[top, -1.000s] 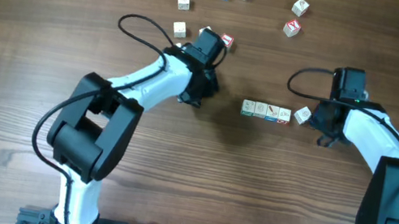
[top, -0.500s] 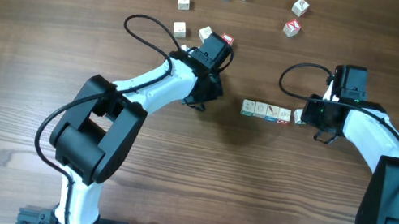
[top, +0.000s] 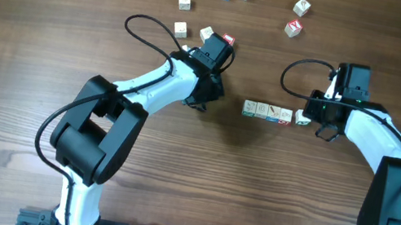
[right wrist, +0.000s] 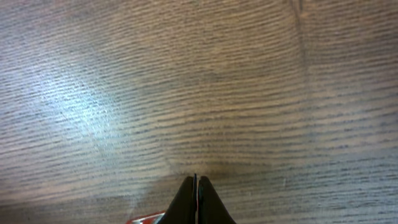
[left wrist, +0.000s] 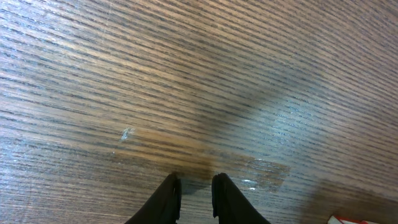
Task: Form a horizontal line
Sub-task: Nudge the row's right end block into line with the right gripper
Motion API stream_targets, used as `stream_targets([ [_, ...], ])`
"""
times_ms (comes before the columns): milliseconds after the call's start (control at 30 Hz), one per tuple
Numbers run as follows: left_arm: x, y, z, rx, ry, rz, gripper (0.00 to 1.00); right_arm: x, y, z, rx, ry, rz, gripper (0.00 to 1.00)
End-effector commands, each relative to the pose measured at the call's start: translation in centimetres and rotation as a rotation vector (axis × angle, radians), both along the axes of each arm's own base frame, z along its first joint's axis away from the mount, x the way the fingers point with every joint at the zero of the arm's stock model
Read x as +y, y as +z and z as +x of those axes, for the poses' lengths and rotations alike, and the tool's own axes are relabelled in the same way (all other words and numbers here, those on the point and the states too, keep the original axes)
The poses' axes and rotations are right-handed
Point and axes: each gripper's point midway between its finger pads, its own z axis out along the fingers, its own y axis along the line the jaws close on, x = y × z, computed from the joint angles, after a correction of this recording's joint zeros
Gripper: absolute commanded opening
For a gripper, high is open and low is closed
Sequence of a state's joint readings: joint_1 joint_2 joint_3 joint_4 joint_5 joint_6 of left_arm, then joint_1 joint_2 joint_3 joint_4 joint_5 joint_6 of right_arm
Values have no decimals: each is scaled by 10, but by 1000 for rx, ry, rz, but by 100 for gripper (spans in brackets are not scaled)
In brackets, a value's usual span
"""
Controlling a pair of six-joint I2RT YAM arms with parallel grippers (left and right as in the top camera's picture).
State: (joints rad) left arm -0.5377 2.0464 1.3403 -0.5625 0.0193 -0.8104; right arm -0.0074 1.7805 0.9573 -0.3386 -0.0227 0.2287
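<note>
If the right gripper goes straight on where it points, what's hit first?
Likely the bare table: in the wrist view the shut right gripper points at plain wood. A red-marked cube sits off to its side, out of line. Depth unclear.

Pale row point(top: 267, 111), brown woodgrain table point(top: 28, 57)
</note>
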Motion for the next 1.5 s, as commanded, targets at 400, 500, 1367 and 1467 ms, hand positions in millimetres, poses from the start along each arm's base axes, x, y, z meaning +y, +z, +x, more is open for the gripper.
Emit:
stream_targets([
  [400,2,-28,-20,75,-12,33,22,25,-5,-5,21,71,126,4],
  [500,2,-28,-20,75,-12,33,22,25,-6,-7,32,71,127,4],
  [1367,2,-28,-20,75,-12,32,21,0,-21,-50,222,-219,65,4],
  [1467,2,-28,-20,75,-12,32,21,5,-23,-64,282,-220,90,4],
])
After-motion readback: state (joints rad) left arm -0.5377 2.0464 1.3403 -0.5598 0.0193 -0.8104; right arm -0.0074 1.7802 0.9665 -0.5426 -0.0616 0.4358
